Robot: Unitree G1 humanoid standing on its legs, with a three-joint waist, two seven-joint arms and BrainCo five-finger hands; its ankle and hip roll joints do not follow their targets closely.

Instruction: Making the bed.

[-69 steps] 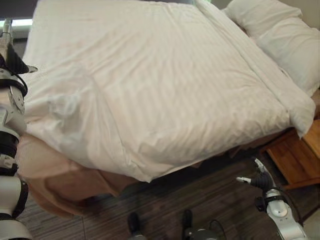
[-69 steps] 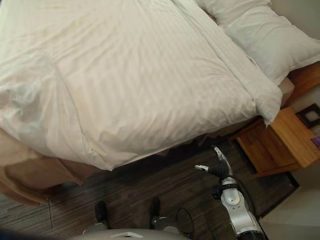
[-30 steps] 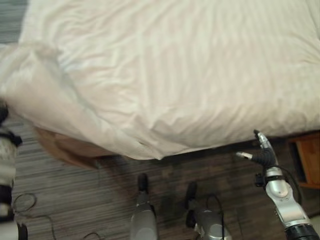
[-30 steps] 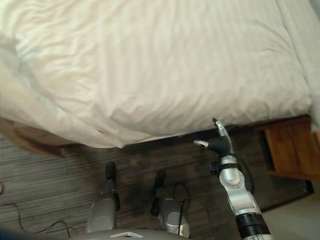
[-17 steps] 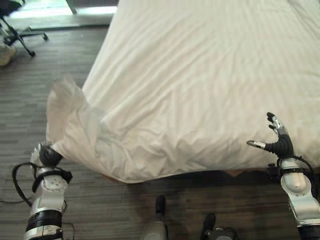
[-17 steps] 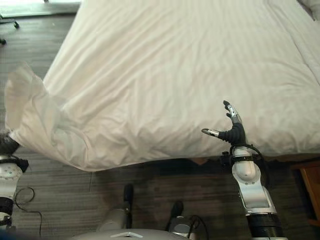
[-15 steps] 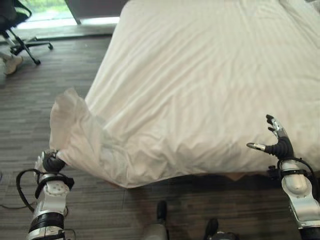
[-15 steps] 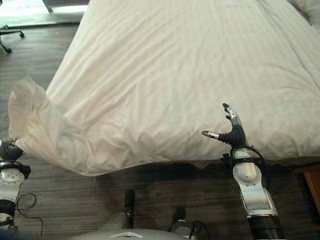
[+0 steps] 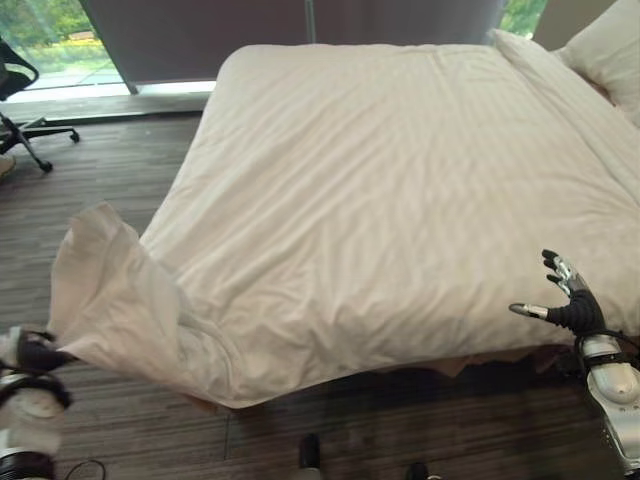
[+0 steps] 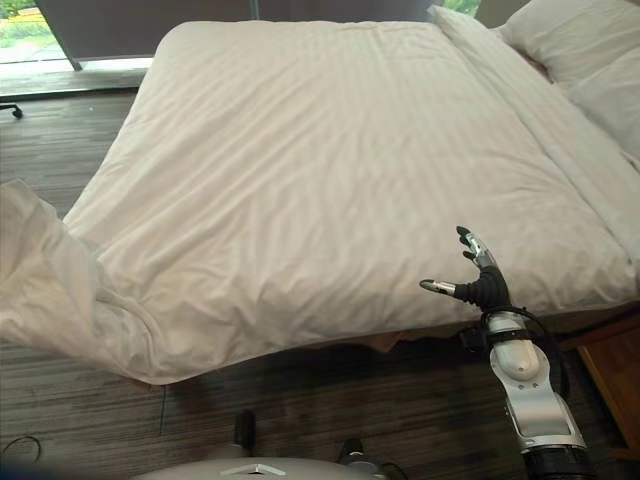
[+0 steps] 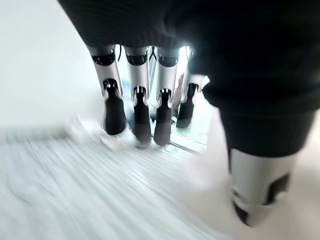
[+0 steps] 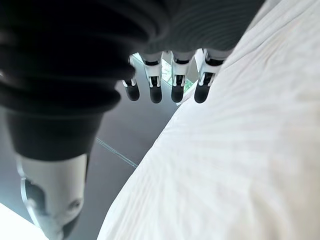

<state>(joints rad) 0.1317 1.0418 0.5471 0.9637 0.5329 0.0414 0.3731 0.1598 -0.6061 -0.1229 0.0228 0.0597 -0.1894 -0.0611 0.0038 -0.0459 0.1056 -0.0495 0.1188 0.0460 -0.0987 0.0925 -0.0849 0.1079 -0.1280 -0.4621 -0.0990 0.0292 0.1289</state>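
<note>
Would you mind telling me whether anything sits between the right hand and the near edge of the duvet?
Nothing visible does. The right hand is open, poised above the near edge of the white duvet, with only air between them.

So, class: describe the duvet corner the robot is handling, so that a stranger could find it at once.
Start from the big bed under the white striped duvet. Follow its near edge towards the foot end, away from the pillows. There the loose corner hangs off the bed over the dark floor by the left hand, crumpled and lifted, while the rest lies flat.
</note>
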